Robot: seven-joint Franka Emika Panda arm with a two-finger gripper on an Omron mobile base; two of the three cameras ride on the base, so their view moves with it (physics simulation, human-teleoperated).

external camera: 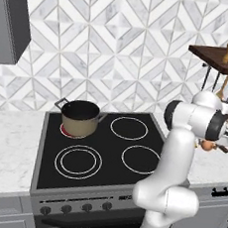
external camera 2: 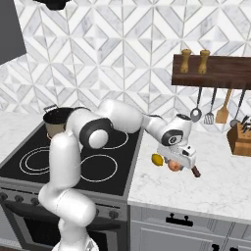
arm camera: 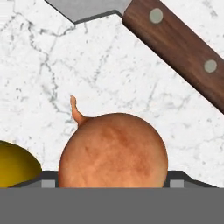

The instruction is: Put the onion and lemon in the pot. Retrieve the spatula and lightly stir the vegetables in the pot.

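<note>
gripper (external camera 2: 175, 164) low over the marble counter (external camera 2: 215, 186), jaws straddling the onion (external camera 2: 173, 166), grip or gap I cannot tell | hand view: onion (arm camera: 113, 151) close up, knife (arm camera: 175, 43) just beyond it | right base view: lemon (external camera 2: 157, 160) just beside onion | left base view: pot (external camera: 79, 117) on stove's back-left burner, well apart
</note>
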